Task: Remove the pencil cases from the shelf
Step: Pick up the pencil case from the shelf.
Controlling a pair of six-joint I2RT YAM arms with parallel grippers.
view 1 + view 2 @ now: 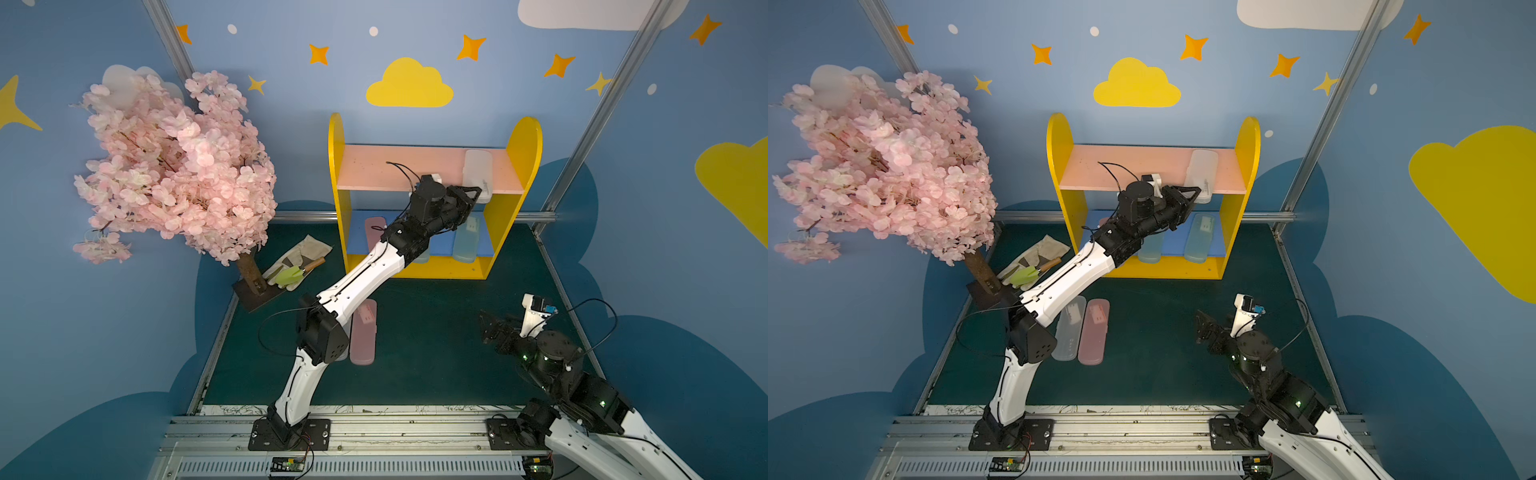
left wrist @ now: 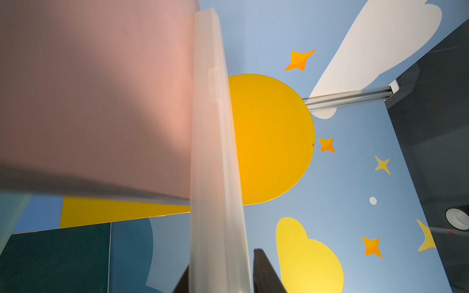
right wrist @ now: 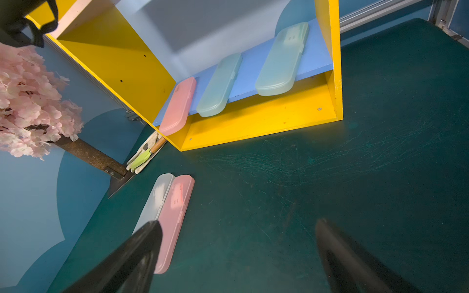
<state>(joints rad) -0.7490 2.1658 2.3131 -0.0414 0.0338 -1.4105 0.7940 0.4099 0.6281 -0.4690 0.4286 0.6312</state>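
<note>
The white pencil case (image 1: 478, 170) points up the frame on the pink board (image 1: 395, 166), mark too small to read; left gripper (image 2: 222, 266) pinches it, right gripper (image 3: 237, 223) spread wide.

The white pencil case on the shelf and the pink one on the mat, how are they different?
The white pencil case is frosted white; the pink pencil case is pink. The white one rests on the shelf's top board, overhanging its front; the pink one lies on the mat. The left gripper's jaws flank the white one; nothing grips the pink one. Both are long, slim and round-ended.
</note>
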